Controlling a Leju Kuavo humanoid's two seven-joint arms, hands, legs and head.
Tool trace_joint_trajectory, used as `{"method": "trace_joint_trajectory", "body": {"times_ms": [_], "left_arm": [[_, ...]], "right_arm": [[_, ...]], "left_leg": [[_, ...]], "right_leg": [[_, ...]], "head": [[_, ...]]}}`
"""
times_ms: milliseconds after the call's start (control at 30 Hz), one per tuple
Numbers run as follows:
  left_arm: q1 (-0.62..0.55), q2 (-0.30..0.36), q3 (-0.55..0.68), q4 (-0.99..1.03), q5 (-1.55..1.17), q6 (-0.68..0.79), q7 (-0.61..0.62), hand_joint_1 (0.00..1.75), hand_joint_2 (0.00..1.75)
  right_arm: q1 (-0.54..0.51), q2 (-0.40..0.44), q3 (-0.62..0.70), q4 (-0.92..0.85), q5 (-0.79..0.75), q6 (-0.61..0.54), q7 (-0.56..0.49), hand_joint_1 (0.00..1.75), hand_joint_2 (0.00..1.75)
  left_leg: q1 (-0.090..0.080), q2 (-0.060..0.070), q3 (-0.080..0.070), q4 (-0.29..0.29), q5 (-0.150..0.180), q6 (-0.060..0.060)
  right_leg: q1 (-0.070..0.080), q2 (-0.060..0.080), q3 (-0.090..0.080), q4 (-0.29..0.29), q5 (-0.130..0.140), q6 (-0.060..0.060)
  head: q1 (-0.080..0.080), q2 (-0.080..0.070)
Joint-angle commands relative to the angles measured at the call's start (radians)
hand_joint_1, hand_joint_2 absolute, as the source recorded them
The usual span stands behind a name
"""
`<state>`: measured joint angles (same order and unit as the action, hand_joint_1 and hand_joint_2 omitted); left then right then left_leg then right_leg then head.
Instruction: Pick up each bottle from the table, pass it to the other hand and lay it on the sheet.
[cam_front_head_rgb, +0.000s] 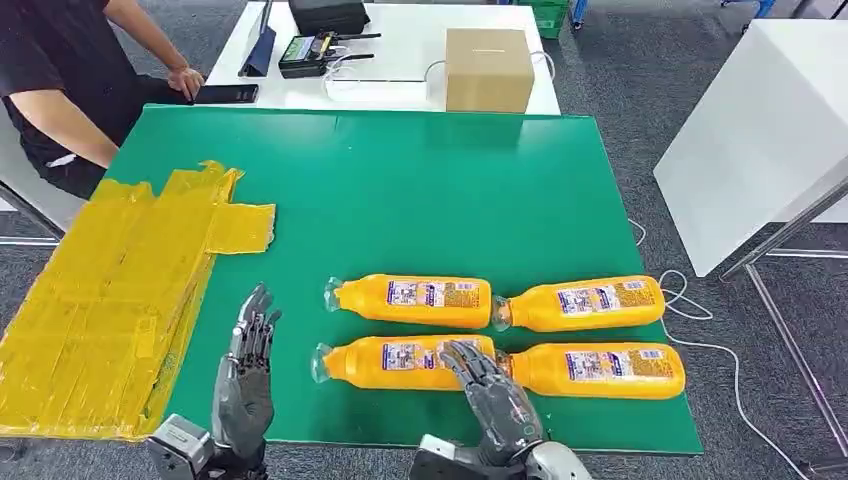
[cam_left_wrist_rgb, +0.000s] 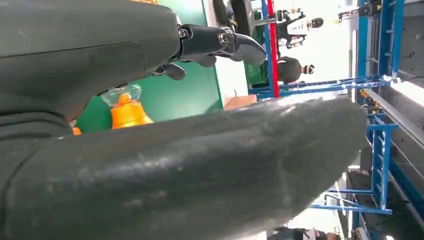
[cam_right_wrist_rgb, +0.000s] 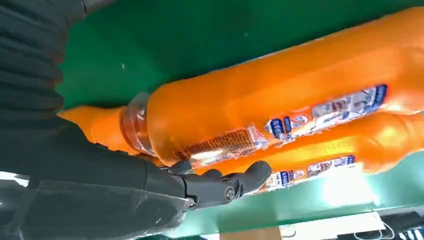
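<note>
Orange bottles (cam_front_head_rgb: 405, 362) in two rows, your right hand (cam_front_head_rgb: 497, 398) spread on the near-left one without grip, left hand (cam_front_head_rgb: 246, 375) open, holding nothing beside the yellow sheet (cam_front_head_rgb: 100, 300).

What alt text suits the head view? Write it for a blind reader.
Four orange bottles lie on a green table, the right hand reaching over the near-left bottle. The left hand hovers open beside a yellow sheet; a seated person waits.

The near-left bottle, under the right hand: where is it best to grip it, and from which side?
Probably around the wide body of the near-left bottle, from above. It lies flat with its cap toward the sheet, and the right hand is already over its base end.
</note>
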<state>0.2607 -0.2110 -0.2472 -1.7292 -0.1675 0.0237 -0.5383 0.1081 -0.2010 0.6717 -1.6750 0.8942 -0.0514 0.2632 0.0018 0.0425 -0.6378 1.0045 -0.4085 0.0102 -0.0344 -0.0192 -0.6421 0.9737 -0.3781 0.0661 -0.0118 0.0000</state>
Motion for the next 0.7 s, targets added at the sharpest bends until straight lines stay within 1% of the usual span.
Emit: {"method": "trace_joint_trajectory", "body": {"times_ms": [33,67,133,167,200,233,267,300,333,433,467,533,600,633,667,700], "left_arm": [[-0.031,0.014,0.001,0.079,0.002,-0.007,0.002,0.0,0.0],[-0.032,0.014,0.002,0.08,0.002,-0.008,0.001,0.0,0.0],[-0.032,0.014,0.003,0.082,0.003,-0.01,0.0,0.0,0.0],[-0.032,0.014,0.004,0.082,0.003,-0.011,0.0,0.0,0.0],[-0.032,0.014,0.004,0.082,0.003,-0.011,0.0,0.0,0.0],[-0.032,0.014,0.004,0.084,0.003,-0.012,-0.001,0.0,0.0],[-0.033,0.014,0.005,0.086,0.003,-0.012,-0.002,0.0,0.0],[-0.034,0.013,0.005,0.089,0.002,-0.013,-0.003,0.0,0.0],[-0.037,0.013,0.005,0.092,0.002,-0.015,-0.004,0.0,0.0],[-0.039,0.012,0.004,0.093,0.002,-0.015,-0.005,0.0,0.0],[-0.039,0.012,0.004,0.093,0.002,-0.015,-0.005,0.0,0.0],[-0.04,0.013,0.004,0.095,0.002,-0.017,-0.005,0.0,0.0],[-0.046,0.013,0.003,0.102,0.003,-0.02,-0.007,0.0,0.0],[-0.05,0.013,0.002,0.105,0.004,-0.023,-0.009,0.0,0.0],[-0.055,0.013,0.001,0.112,0.005,-0.026,-0.009,0.0,0.0],[-0.06,0.013,0.0,0.117,0.005,-0.028,-0.009,0.0,0.0]], "right_arm": [[-0.092,0.011,-0.071,0.091,0.048,0.069,-0.042,0.0,1.75],[-0.099,0.015,-0.07,0.09,0.049,0.071,-0.044,0.0,1.75],[-0.106,0.014,-0.063,0.087,0.053,0.079,-0.049,0.0,1.75],[-0.107,0.014,-0.061,0.087,0.052,0.081,-0.051,0.0,1.75],[-0.107,0.014,-0.061,0.087,0.052,0.081,-0.051,0.0,1.75],[-0.109,0.012,-0.056,0.087,0.05,0.085,-0.055,0.0,1.75],[-0.111,0.013,-0.055,0.089,0.05,0.085,-0.056,0.0,1.75],[-0.114,0.012,-0.05,0.092,0.047,0.09,-0.06,0.0,1.75],[-0.119,0.011,-0.047,0.1,0.045,0.092,-0.061,0.0,1.75],[-0.126,0.009,-0.048,0.107,0.045,0.093,-0.061,0.0,1.75],[-0.126,0.009,-0.048,0.107,0.045,0.093,-0.061,0.0,1.75],[-0.133,0.013,-0.046,0.119,0.044,0.096,-0.061,0.0,1.75],[-0.154,0.014,-0.039,0.145,0.028,0.115,-0.067,0.0,1.75],[-0.166,0.014,-0.034,0.161,0.025,0.122,-0.067,0.0,1.75],[-0.187,0.015,-0.024,0.189,0.021,0.134,-0.066,0.0,1.75],[-0.206,0.016,-0.016,0.214,0.016,0.142,-0.067,0.0,1.75]], "left_leg": [[0.002,-0.002,0.007,-0.001,-0.002,-0.001],[0.001,-0.001,0.005,-0.001,-0.001,-0.001],[0.003,-0.003,0.012,0.0,-0.005,-0.001],[0.001,-0.002,0.005,-0.001,-0.001,-0.001],[0.001,-0.002,0.008,-0.001,-0.003,-0.001],[0.002,-0.002,0.007,-0.001,-0.003,-0.001],[0.004,-0.003,0.014,0.0,-0.007,-0.002],[0.002,-0.003,0.008,-0.001,-0.003,-0.001],[0.003,-0.004,0.013,0.0,-0.005,-0.001],[0.001,-0.002,0.004,-0.001,-0.001,-0.001],[0.002,-0.003,0.008,-0.001,-0.003,-0.001],[0.001,-0.002,0.004,-0.001,-0.001,-0.001],[0.002,-0.003,0.01,0.0,-0.004,-0.001],[0.002,-0.002,0.007,-0.001,-0.002,-0.001],[0.002,-0.002,0.009,-0.001,-0.003,-0.001],[0.001,-0.001,0.006,-0.001,-0.002,-0.001]], "right_leg": [[0.001,0.002,0.006,-0.002,-0.001,-0.004],[0.001,0.002,0.004,-0.001,-0.001,-0.003],[0.002,0.003,0.012,-0.001,-0.003,-0.006],[0.001,0.002,0.005,-0.001,-0.001,-0.003],[0.001,0.002,0.008,-0.001,-0.002,-0.004],[0.001,0.002,0.007,-0.001,-0.002,-0.004],[0.003,0.004,0.014,-0.001,-0.005,-0.007],[0.002,0.001,0.007,-0.001,-0.002,-0.004],[0.002,0.002,0.013,-0.001,-0.004,-0.006],[0.0,0.001,0.004,-0.001,-0.001,-0.002],[0.002,0.002,0.008,-0.001,-0.002,-0.004],[0.001,0.001,0.004,-0.001,-0.001,-0.002],[0.002,0.003,0.01,-0.001,-0.003,-0.005],[0.001,0.002,0.007,-0.001,-0.001,-0.004],[0.002,0.003,0.009,-0.001,-0.002,-0.005],[0.001,0.002,0.006,-0.002,-0.001,-0.003]], "head": [[0.0,0.0],[0.0,0.0],[0.0,0.0],[0.0,0.0],[0.0,0.0],[0.0,0.0],[0.0,0.0],[0.0,0.0],[0.0,0.0],[0.0,0.0],[0.0,0.0],[0.0,0.0],[0.0,0.0],[0.0,0.0],[0.0,0.0],[0.0,0.0]]}}
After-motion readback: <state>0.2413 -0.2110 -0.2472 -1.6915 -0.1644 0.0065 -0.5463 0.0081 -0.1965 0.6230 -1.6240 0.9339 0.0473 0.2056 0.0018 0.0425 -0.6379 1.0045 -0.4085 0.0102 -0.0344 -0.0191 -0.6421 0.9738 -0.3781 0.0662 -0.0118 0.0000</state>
